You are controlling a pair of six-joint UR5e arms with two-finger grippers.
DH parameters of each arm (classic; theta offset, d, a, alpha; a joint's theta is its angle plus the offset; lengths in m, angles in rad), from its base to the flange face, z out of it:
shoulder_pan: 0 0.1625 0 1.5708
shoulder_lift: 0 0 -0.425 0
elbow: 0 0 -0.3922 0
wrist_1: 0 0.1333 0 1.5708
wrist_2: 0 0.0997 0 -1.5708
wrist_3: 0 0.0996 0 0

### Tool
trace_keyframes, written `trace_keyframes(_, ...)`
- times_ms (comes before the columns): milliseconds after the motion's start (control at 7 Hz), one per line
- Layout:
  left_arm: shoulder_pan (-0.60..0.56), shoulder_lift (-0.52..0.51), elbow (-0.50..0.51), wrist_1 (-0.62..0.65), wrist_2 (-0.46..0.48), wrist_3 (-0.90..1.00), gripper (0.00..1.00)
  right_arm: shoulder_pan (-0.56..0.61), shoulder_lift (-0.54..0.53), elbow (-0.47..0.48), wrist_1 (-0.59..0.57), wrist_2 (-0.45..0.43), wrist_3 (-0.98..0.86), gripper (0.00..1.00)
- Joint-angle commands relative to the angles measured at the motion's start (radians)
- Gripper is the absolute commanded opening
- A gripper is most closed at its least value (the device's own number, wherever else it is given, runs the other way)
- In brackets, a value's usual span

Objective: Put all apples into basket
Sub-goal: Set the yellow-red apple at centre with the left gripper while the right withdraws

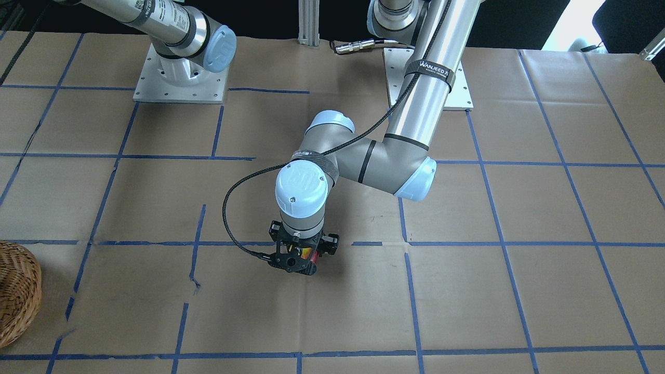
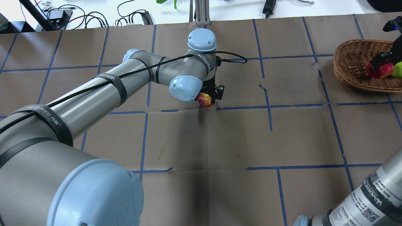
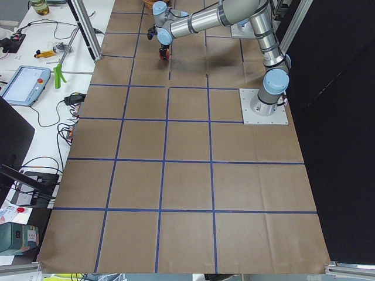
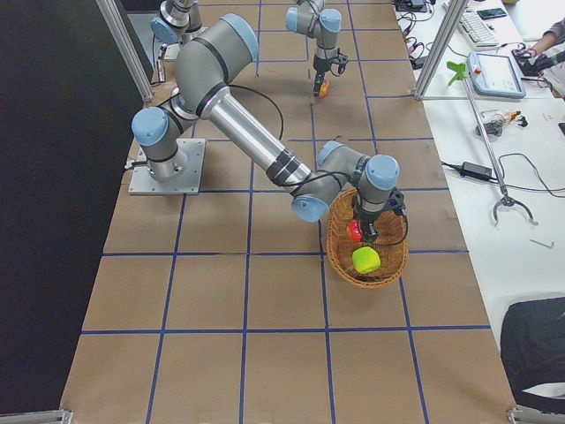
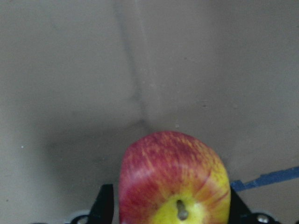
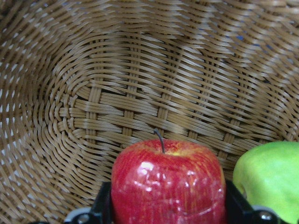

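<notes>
My left gripper (image 2: 209, 95) is opening around the red-and-yellow apple (image 2: 204, 99) near the middle of the table, close above the paper. In the left wrist view the apple (image 5: 175, 179) fills the space between the two fingers (image 5: 103, 205). My right gripper (image 2: 378, 64) is inside the wicker basket (image 2: 351, 67) at the far right, shut on the deep red apple (image 2: 380, 71). In the right wrist view the red apple (image 6: 168, 184) sits between the fingers (image 6: 103, 203) just above the basket floor (image 6: 117, 107). The green apple (image 6: 268, 177) lies in the basket beside it.
The table is covered in brown paper with a blue tape grid (image 2: 270, 106). In the front-facing view the basket (image 1: 15, 296) shows at the lower left edge. The arm base plates (image 1: 179, 78) stand at the robot's side. Cables and devices lie beyond the far edge (image 2: 94, 15).
</notes>
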Motion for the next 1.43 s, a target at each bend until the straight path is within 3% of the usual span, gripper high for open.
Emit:
trace_keyframes(0,0.001,0.025,-0.003,-0.009,0.001,0.002,0.99,-0.001,-0.006,-0.01,0.011,-0.032,0.001,1.0)
trace_keyframes(143,0.004,0.051,0.012,-0.019,-0.001,0.002,0.99,-0.001,-0.027,-0.009,0.023,-0.036,0.006,1.0)
trace_keyframes(286,0.04,0.138,0.035,-0.126,-0.002,0.002,0.99,-0.001,-0.064,-0.007,0.065,-0.036,0.012,1.0)
trace_keyframes(571,0.132,0.327,0.035,-0.327,0.001,0.01,0.99,0.039,-0.172,-0.001,0.249,-0.023,0.059,1.0)
trace_keyframes(857,0.197,0.511,0.029,-0.517,0.013,0.008,0.99,0.279,-0.219,0.0,0.368,-0.023,0.326,1.0)
trace_keyframes(1000,0.258,0.61,0.011,-0.609,0.015,0.01,0.99,0.418,-0.219,-0.001,0.367,-0.023,0.541,1.0)
trace_keyframes(1286,0.344,0.706,0.003,-0.68,0.019,0.073,0.99,0.662,-0.202,-0.001,0.347,-0.002,0.961,1.0)
